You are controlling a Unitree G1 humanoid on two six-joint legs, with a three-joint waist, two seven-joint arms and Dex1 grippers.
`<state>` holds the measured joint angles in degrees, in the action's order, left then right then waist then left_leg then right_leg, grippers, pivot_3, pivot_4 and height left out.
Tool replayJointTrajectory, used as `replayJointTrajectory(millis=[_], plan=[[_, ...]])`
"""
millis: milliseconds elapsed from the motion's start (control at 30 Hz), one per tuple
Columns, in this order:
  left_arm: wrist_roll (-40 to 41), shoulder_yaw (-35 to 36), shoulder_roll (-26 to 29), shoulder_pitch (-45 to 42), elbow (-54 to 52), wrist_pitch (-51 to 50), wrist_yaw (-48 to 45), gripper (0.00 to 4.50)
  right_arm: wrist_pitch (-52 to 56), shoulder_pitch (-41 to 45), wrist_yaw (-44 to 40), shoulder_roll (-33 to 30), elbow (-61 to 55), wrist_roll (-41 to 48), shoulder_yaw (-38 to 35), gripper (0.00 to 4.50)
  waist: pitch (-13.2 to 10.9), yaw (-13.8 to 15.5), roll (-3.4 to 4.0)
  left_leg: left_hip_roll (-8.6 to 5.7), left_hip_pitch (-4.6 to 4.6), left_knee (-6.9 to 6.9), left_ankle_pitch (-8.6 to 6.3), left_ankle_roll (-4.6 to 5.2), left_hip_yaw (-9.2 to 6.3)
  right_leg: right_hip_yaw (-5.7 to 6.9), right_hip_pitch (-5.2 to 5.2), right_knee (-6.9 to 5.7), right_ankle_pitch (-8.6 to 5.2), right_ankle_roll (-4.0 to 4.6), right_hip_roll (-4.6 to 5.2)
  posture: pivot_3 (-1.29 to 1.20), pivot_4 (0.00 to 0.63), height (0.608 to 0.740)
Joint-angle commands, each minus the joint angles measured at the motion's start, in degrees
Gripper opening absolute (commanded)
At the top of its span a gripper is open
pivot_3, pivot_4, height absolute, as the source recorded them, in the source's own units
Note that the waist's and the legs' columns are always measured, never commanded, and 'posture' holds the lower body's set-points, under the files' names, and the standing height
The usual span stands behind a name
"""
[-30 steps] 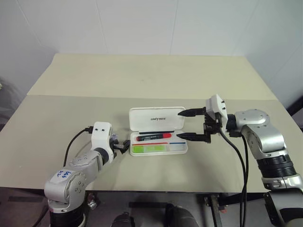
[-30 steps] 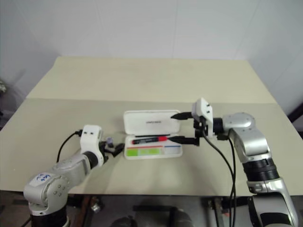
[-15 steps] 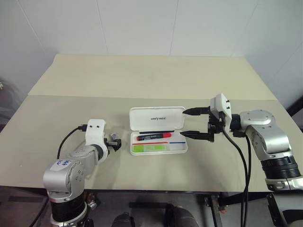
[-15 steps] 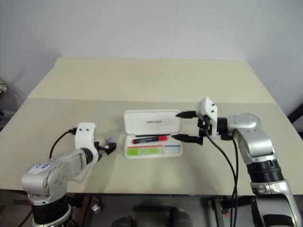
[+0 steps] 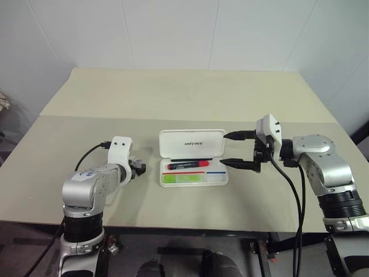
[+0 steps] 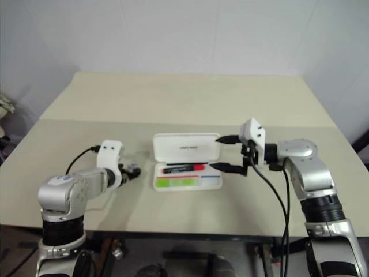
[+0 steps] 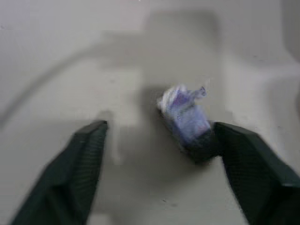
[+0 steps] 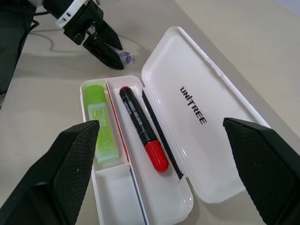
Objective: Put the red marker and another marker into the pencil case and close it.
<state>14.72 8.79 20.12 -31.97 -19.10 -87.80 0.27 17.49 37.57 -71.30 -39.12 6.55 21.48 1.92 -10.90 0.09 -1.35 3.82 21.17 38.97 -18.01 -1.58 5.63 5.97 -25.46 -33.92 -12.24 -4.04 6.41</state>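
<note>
The white pencil case [image 5: 193, 137] lies open in the middle of the table, its lid flat behind the tray. In the tray lie the red marker [image 5: 187, 165] and, in front of it, the lime-green marker [image 5: 180, 179]. My right gripper [image 5: 224, 149] hovers open at the case's right end, pointing left across it; its wrist view looks down on the red marker [image 8: 140, 124] and green marker [image 8: 101, 124]. My left gripper [image 5: 138, 168] is low over the table left of the case, open, with a small purplish piece of plastic [image 7: 185, 119] between its fingers, against one of them.
The tan table [image 5: 173, 98] stretches wide behind the case and has a seam across it. A black cable runs from my left wrist [image 5: 92, 153] over the table. The table's front edge is close below the case.
My left gripper has drawn away from the case's left end, a little left and farther out, to the small purplish piece of plastic. The right gripper holds its place.
</note>
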Motion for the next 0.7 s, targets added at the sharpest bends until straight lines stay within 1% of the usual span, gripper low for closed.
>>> replayJointTrajectory(millis=[33,267,300,433,533,633,700], plan=[[-0.5,-2.1,0.4,-0.6,3.0,0.0,-1.6,2.61,-1.0,1.0,0.5,-0.5,-0.8,0.3,-1.6,4.5,0.0,0.1,0.0,0.0,0.01,0.0,0.0,0.0,0.0,0.0,0.0,0.0,0.01,0.0,0.01,0.0,0.15,0.74],[-1.1,-2.2,0.3,-0.5,2.3,0.1,-2.5,0.46,-1.4,1.0,0.8,-0.8,-0.6,0.2,-1.7,4.5,0.0,0.1,0.0,-0.03,0.02,-0.05,-0.03,0.03,-0.02,0.0,0.0,0.01,0.05,-0.07,0.03,0.0,0.15,0.74],[-1.0,-2.1,0.5,-0.4,1.8,0.4,-2.9,0.31,-1.5,1.1,0.9,-0.7,-0.5,0.1,-1.7,4.5,0.0,0.2,0.0,-0.03,0.02,-0.05,-0.04,0.03,-0.02,0.0,0.0,0.01,0.05,-0.08,0.03,0.0,0.15,0.74],[-0.4,-0.7,1.6,0.1,-0.9,4.3,-4.9,0.31,-1.5,1.2,1.4,-0.6,-0.3,-0.1,-1.6,4.5,0.0,0.3,0.0,-0.03,0.04,-0.06,-0.07,0.04,-0.03,0.02,0.0,0.03,0.07,-0.09,0.04,0.0,0.15,0.74],[0.2,0.0,3.6,1.3,-4.1,10.0,-7.7,0.31,-1.3,0.8,1.7,-0.9,-0.5,0.2,-2.0,4.5,0.0,0.1,-0.04,-0.02,0.09,-0.07,-0.09,0.04,-0.04,0.04,-0.03,0.06,0.06,-0.09,0.04,0.0,0.15,0.74],[0.8,1.4,7.7,2.8,-7.2,17.3,-11.9,0.31,-1.0,-0.2,1.9,-1.6,-0.8,1.4,-3.6,4.5,0.0,-0.1,-0.06,0.0,0.17,-0.1,-0.15,0.0,-0.06,0.09,-0.11,0.08,0.06,-0.09,0.03,0.0,0.15,0.74],[1.5,1.9,11.0,3.5,-8.3,20.4,-15.1,0.31,-0.2,-1.0,1.6,-2.1,-1.1,2.4,-4.6,4.5,0.0,-0.1,-0.06,0.01,0.18,-0.18,-0.18,-0.04,-0.03,0.12,-0.13,0.13,0.04,-0.09,0.03,0.0,0.15,0.74]])
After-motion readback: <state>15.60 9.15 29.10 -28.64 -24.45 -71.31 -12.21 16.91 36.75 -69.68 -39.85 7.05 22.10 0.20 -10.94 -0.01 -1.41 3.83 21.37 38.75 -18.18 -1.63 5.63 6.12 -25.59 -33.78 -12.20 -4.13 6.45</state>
